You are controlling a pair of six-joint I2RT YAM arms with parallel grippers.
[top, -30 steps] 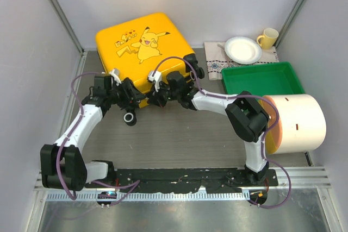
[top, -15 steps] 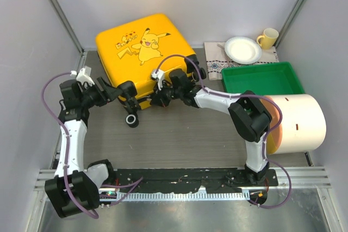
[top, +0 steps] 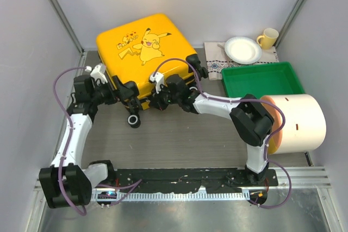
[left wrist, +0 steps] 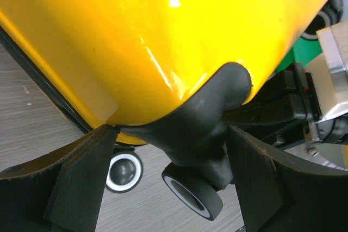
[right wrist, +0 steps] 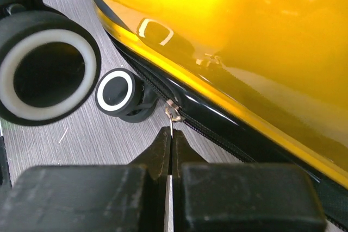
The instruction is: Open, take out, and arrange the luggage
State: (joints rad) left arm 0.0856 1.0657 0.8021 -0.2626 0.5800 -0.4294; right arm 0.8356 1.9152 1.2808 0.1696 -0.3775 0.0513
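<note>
Left arm stretches up the left side, elbow bent. The left gripper [top: 126,92] is spread wide around the wheel mount [left wrist: 206,134] and grips nothing. The luggage [top: 163,63] lies closed, print up, far-left on the table [top: 179,134]. The right gripper [top: 157,100] is pinched tight on the zipper pull [right wrist: 173,113]. The left arm has swung out and back, and its jaws are now wider.

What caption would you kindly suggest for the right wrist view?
Shut right gripper pinching the zipper pull of the yellow suitcase.
</note>
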